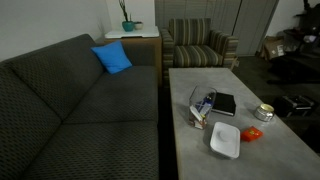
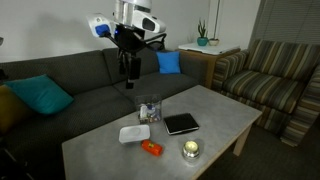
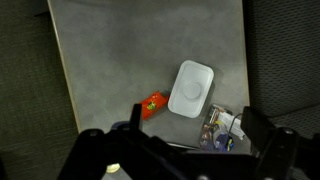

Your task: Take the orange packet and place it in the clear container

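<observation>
Orange packet [image 2: 151, 148] lies on the table while the raised end effector [image 2: 128, 78] hangs empty, fingers parted.

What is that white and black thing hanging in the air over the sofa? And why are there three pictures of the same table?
That thing is a robot arm, and at its end is a gripper, a kind of claw for picking things up. Right now it hangs high above the table and holds nothing; the claw is open.

Two pictures come from cameras standing in the room, each looking at the table from a different place. The third comes from a camera on the robot's wrist, looking straight down, so you see dark parts of the claw at the bottom edge.

On the table lie an orange packet, a white dish, a clear container with some things inside, a black book and a round silvery tin. The packet lies right beside the dish.
</observation>
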Controlling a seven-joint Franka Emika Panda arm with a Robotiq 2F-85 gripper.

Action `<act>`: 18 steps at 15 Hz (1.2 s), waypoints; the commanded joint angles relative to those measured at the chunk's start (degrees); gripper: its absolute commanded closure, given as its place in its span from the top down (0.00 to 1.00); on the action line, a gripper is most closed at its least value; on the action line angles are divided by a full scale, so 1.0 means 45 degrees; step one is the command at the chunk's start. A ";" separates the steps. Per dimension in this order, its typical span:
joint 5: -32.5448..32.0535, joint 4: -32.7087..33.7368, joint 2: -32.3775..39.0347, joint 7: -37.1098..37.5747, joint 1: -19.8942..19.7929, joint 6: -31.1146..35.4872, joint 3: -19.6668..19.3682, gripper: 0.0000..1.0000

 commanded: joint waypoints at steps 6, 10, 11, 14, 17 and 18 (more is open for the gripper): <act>0.0356 0.1047 0.1622 0.4232 0.0170 0.0966 0.0273 1.00; 0.1285 0.2547 0.4017 0.5444 -0.0056 0.2433 0.0539 1.00; 0.1076 0.3050 0.4580 0.5996 -0.0063 0.1522 0.0326 1.00; 0.0875 0.2567 0.4406 0.5830 0.0047 0.1960 0.0364 1.00; 0.0867 0.2638 0.4431 0.5835 0.0099 0.2001 0.0372 1.00; 0.0420 0.2422 0.4244 0.5932 0.0432 0.2186 0.0089 1.00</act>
